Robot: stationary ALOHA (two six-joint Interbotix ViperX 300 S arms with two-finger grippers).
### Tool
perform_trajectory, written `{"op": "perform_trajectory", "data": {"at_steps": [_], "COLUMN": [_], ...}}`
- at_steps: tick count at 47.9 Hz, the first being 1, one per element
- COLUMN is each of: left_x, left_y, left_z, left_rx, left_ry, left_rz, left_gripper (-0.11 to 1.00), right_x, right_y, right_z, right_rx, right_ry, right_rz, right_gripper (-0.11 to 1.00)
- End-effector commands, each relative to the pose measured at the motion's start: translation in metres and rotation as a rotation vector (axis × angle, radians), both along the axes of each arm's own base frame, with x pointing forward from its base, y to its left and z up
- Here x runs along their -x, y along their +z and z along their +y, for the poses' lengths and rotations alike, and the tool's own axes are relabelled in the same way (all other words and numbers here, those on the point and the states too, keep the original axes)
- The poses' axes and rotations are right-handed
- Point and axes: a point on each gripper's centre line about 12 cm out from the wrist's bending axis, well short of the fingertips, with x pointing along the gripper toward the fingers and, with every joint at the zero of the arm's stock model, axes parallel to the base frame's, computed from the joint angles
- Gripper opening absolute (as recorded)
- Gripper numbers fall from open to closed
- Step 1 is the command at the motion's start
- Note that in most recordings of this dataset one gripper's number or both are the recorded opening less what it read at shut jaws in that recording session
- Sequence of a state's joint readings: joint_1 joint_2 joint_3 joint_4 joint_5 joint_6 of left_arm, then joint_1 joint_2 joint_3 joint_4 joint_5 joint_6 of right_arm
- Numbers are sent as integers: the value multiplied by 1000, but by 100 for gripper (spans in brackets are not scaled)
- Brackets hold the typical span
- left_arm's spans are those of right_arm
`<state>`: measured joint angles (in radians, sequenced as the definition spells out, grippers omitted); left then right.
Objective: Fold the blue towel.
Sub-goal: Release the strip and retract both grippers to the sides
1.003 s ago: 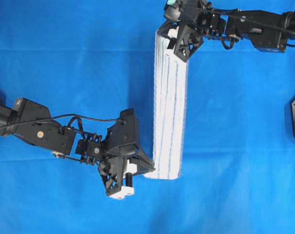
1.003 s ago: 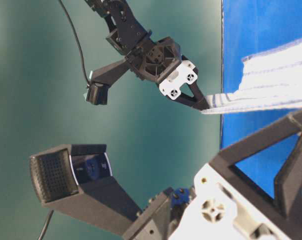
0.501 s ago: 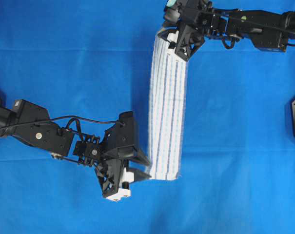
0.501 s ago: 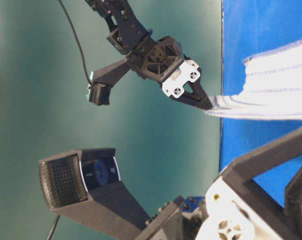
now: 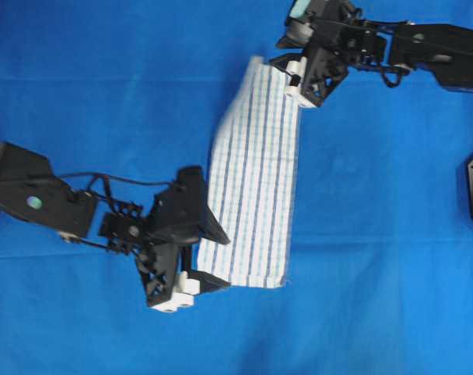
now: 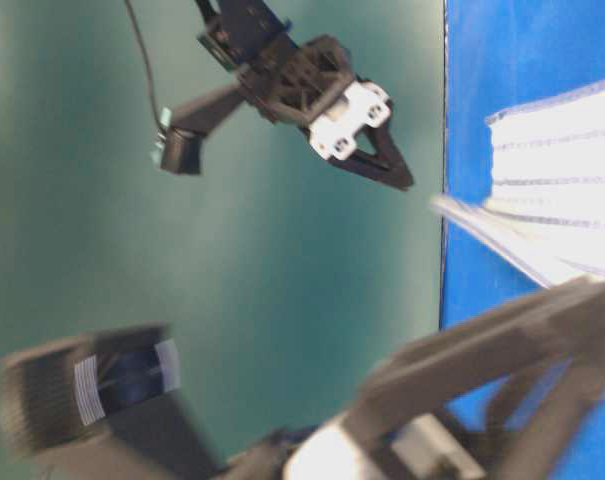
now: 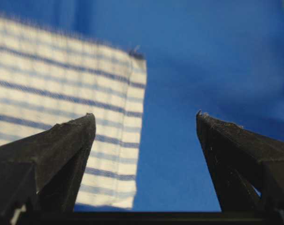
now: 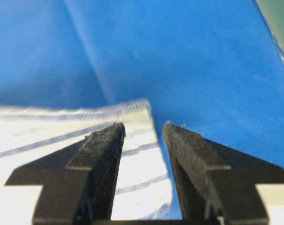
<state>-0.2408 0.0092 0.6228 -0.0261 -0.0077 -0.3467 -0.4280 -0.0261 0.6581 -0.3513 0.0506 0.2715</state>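
The blue towel [image 5: 254, 176] lies on the blue table cover [image 5: 103, 101], its left edge still falling, in the middle of the overhead view, a long striped strip running from the upper centre down to the lower centre, leaning a little to the left at its lower end. Its lower right corner shows a few loose threads.

The left gripper [image 5: 191, 283] sits at the lower left of the towel, its jaws spread apart and holding nothing. In the left wrist view the 2 fingers [image 7: 62, 150] stand wide, with the towel's [image 7: 62, 93] corner lying on the cover under the left one and bare blue cover between them.

The right gripper [image 5: 305, 84] is at the top of the frame, at the towel's upper right corner. Its jaws are parted too, with nothing clamped: in the right wrist view the fingers [image 8: 102, 154] stand with a gap between them, and the towel's [image 8: 62, 126] edge is still falling below. In the table-level view this gripper [image 6: 387, 165] hangs clear of the cloth [image 6: 557, 170].
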Motion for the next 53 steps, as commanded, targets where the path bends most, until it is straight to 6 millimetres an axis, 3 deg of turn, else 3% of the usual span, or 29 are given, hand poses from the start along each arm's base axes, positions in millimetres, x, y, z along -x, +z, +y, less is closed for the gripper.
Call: {"op": "perform_trajectory", "data": {"at_steps": [1, 14, 26, 34, 41, 53], "left_x": [6, 26, 61, 91, 111, 117], "left_y": [25, 43, 51, 51, 43, 35], "left_z": [13, 66, 111, 124, 128, 127], "left_rx": [-26, -145, -252, -279, -280, -276], "left_ry": [1, 55, 142, 191, 217, 224], "left_rz": [-75, -177, -319, -382, -414, -437], "left_gripper": [80, 80, 80, 80, 80, 80], "right_x": [4, 37, 80, 103, 118, 120], "right_y": [24, 43, 56, 61, 50, 42], "right_z": [14, 67, 105, 116, 122, 126], "right_rx": [28, 33, 16, 1, -23, -40], "right_ry": [32, 135, 205, 219, 224, 241], "right_rz": [-62, -123, -248, -332, -372, -415], "right_gripper": [47, 47, 47, 47, 47, 47]}}
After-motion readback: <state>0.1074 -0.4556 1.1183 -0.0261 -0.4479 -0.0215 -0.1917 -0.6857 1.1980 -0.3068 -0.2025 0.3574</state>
